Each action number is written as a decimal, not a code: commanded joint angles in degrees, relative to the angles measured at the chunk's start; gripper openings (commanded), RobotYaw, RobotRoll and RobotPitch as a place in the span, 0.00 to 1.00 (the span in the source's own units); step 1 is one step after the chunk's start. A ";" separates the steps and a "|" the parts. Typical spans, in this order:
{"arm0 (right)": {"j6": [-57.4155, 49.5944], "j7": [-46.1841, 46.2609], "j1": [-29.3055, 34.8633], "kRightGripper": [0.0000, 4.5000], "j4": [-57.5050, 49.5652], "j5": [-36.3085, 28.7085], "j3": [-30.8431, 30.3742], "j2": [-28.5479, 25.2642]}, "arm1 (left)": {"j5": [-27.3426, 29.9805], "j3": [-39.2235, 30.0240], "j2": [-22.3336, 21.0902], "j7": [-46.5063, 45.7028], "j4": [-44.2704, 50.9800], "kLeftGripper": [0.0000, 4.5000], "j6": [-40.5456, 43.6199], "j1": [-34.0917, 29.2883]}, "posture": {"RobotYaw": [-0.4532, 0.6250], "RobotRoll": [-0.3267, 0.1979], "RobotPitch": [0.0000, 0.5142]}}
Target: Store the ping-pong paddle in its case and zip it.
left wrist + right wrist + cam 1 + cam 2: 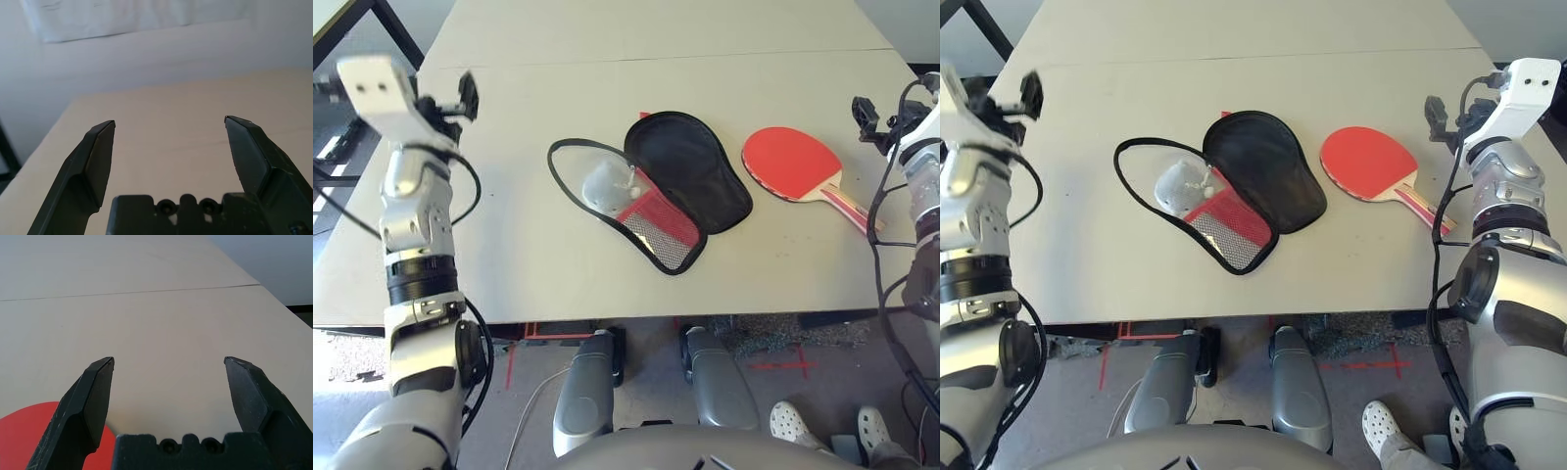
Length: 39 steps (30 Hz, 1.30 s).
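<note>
Paddle waits beside its open case as both arms hang raised at the edges of the frame.

The ping-pong paddle (pixel 790 162) lies flat at centre right, just beside the case (pixel 690 168), which sits unzipped at centre, its black-lined flap folded back and a small grey-white pouch (pixel 605 182) resting inside on the red mesh half. The left gripper (pixel 168 164) and right gripper (pixel 168 399) both stand with jaws spread wide, holding nothing, well clear of either item. The likely trouble: the pouch occupies the space the blade needs, so the paddle could ride up on it and the zip could snag. The pale beige surface (pixel 509 245) is otherwise bare, with a seam across its far part; below its near edge, red tape marks show on a grey floor.
</note>
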<state>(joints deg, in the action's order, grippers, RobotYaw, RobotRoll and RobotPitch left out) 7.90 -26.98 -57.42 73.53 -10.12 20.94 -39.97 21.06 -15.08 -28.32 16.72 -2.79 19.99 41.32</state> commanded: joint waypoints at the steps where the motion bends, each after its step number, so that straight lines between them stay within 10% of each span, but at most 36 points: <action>1: -1.16 -0.46 -0.09 0.99 0.89 -0.31 0.70 -0.86 | 3.93 4.80 -0.51 5.40 6.82 1.00 8.72 -0.63 | 0.42 0.62 0.36; 16: -13.57 -13.37 -1.98 0.99 -1.93 5.16 -7.82 -4.10 | 7.47 21.17 -1.83 20.30 21.50 1.00 21.41 -5.63 | 0.38 0.62 0.36; 28: -43.04 -47.77 -2.59 0.99 -21.54 13.67 -28.03 -16.62 | 4.78 23.01 -0.23 21.56 19.75 1.00 19.36 -6.25 | 0.36 0.62 0.36; 39: -48.29 -48.09 -4.19 0.99 -21.95 19.86 -35.95 -13.91 | 3.49 23.80 1.29 21.67 19.52 1.00 18.81 -6.10 | 0.37 0.62 0.35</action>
<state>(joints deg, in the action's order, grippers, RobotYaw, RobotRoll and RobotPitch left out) -40.11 -75.78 -62.25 51.53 8.78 -14.08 -54.46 25.23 7.86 -27.20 37.96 17.06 39.15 35.61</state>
